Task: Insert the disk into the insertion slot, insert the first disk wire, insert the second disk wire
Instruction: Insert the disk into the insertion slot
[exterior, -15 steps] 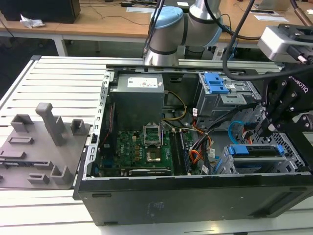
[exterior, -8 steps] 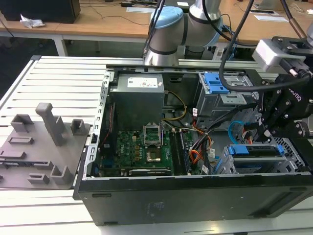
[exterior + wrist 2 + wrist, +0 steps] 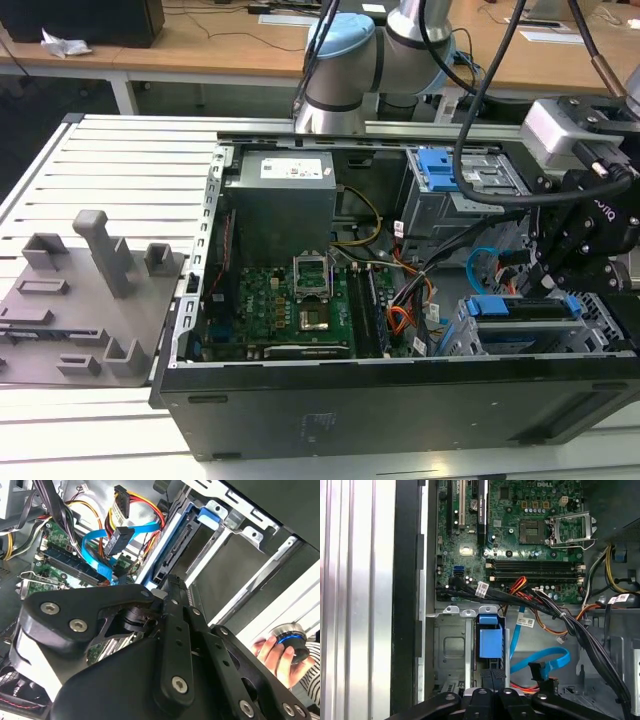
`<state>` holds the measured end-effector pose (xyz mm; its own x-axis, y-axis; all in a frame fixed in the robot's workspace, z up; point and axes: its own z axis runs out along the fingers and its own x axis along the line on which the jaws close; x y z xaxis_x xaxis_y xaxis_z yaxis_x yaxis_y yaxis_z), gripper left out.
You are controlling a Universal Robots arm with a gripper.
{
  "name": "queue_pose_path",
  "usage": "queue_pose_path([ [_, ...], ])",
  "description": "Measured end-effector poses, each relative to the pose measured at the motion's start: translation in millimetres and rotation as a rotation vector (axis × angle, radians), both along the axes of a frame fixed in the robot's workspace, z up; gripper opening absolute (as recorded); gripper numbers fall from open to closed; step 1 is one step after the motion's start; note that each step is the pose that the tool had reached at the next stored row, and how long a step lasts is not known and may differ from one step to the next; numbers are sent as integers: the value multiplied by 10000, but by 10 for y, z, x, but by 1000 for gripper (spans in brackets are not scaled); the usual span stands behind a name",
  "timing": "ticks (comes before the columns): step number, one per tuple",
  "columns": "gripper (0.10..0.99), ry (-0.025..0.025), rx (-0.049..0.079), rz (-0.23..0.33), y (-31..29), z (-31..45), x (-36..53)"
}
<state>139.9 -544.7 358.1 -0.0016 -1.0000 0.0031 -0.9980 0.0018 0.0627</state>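
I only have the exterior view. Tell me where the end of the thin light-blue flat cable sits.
Observer: In the second wrist view the thin light-blue flat cable ends in a small black plug that hangs free, apart from the silver hard drive in its bright blue plastic caddy.
Operator: Check the drive's connector edge.
Observer: Same view: the black connector strip on the drive's edge is bare, with nothing plugged in.
Operator: Report the other wire.
Observer: The orange, red and black wire bundle ends in a wider black connector, also unmated and close to the blue cable's plug.
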Motion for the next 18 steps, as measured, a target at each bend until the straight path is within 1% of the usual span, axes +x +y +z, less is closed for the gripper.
queue_pose_path([
  [9, 106, 0, 0, 0, 0, -59, 0],
  [18, 106, 0, -1, 0, 0, -65, 0],
])
